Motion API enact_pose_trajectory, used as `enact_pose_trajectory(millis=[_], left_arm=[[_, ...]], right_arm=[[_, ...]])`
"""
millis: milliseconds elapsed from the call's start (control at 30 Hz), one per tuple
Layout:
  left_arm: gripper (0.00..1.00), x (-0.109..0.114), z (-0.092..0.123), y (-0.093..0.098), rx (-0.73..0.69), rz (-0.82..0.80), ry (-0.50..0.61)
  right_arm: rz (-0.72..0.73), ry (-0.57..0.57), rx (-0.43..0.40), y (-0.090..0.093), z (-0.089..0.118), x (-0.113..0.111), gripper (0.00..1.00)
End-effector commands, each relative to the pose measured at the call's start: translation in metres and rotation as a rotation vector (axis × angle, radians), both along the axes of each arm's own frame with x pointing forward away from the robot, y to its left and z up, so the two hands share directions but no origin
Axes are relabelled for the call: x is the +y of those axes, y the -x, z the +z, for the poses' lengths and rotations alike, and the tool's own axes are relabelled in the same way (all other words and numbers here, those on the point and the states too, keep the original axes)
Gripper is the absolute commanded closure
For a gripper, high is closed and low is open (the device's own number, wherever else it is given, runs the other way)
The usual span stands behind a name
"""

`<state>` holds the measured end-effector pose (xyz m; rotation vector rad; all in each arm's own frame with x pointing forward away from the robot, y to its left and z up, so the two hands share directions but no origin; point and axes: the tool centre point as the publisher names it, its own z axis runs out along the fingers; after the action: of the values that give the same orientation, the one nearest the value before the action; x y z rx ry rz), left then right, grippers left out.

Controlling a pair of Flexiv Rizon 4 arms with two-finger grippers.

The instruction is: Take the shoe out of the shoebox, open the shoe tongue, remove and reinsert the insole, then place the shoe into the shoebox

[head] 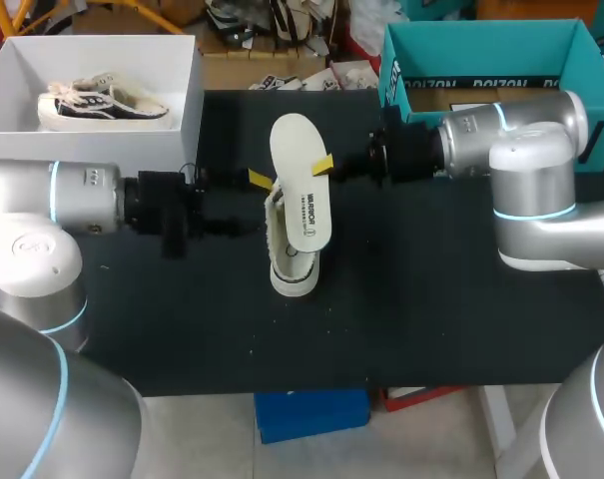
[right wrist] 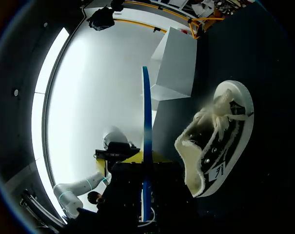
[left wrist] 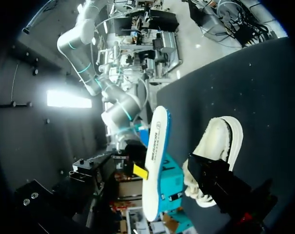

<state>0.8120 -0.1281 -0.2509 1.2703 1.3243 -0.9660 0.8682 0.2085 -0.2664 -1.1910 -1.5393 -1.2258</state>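
Note:
A cream low-top shoe [head: 294, 267] lies in the middle of the dark table, heel toward the near edge; it also shows as the shoe [right wrist: 220, 141] and the shoe [left wrist: 220, 141]. Above it hangs a white insole [head: 300, 190] with a blue underside, tilted over the shoe's opening. My right gripper [head: 321, 166] is shut on the insole's edge; in the right wrist view the insole [right wrist: 146, 126] stands edge-on between its fingers. My left gripper [head: 265, 192] stands open at the shoe's left side, one black finger [left wrist: 218, 183] close to the collar. The insole [left wrist: 156, 161] rises ahead of it.
A white shoebox [head: 187, 110] sits at the back left with a second shoe [head: 102, 103] inside. A teal cardboard box [head: 481, 60] stands at the back right behind my right arm. Bare dark tabletop [head: 421, 319] stretches along the near side.

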Motion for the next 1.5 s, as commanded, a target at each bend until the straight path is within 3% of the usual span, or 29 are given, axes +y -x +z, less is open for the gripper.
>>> enact_pose_trajectory(millis=[33,433,600,867,1067,1233,1300,1333,1500], left_arm=[[0.00,-0.012,-0.007,-0.008,-0.021,0.019,0.053],[0.02,-0.026,-0.011,-0.042,-0.052,0.053,0.078],[0.18,-0.035,-0.011,-0.053,-0.059,0.042,0.089],[0.62,-0.047,-0.012,-0.062,-0.065,0.022,0.090],[0.67,-0.052,-0.015,-0.061,-0.059,0.007,0.090],[0.78,-0.055,-0.019,-0.060,-0.053,-0.006,0.088],[0.88,-0.055,-0.020,-0.060,-0.050,-0.010,0.088],[1.00,-0.056,-0.020,-0.060,-0.051,-0.015,0.089],[1.00,-0.057,-0.019,-0.060,-0.053,-0.023,0.085]], right_arm=[[-0.003,0.001,-0.001,0.001,0.000,0.001,1.00],[-0.003,0.001,-0.001,0.001,0.000,0.001,1.00],[-0.003,0.001,-0.001,0.001,0.000,0.001,1.00],[-0.003,0.001,-0.001,0.001,0.000,0.001,1.00],[-0.003,0.001,-0.001,0.001,0.000,0.001,1.00],[-0.003,0.001,-0.001,0.001,0.000,0.001,1.00],[-0.003,0.001,-0.001,0.001,0.000,0.001,1.00],[-0.003,0.001,-0.001,0.001,0.000,0.001,1.00],[-0.003,0.001,-0.001,0.001,0.000,0.001,1.00]])
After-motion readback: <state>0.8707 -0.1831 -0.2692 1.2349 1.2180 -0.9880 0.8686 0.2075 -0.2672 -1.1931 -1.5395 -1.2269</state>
